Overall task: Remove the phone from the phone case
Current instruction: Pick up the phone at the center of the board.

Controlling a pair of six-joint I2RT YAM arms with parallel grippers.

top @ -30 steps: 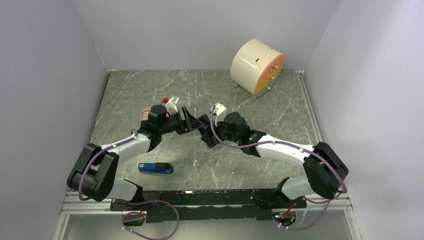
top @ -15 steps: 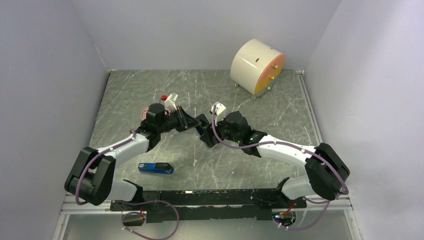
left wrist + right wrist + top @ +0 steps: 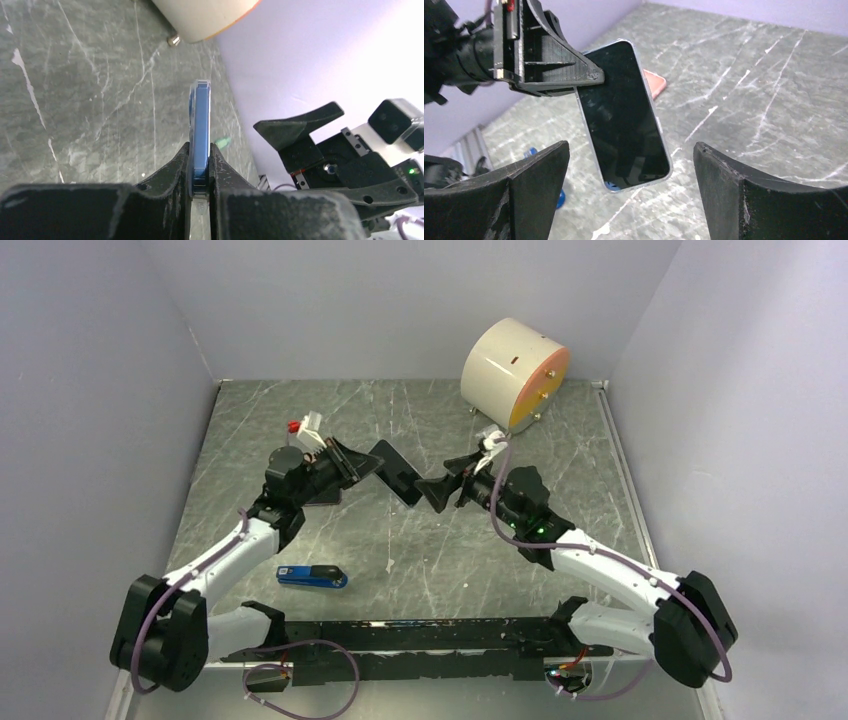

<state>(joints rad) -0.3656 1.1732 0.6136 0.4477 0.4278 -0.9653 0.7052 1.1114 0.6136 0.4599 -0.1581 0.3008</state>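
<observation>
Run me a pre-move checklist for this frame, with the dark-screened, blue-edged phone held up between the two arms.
1. Grip: left gripper shut on the dark-screened, blue-edged phone: ok.
2. Receiver: right gripper open, its fingers apart from the phone: ok.
3. Phone lifted off the grey marbled table: ok.
4. Flat pink case lying on the table, apart from the phone: ok.
5. Grip firm enough for a handover: cannot tell.
</observation>
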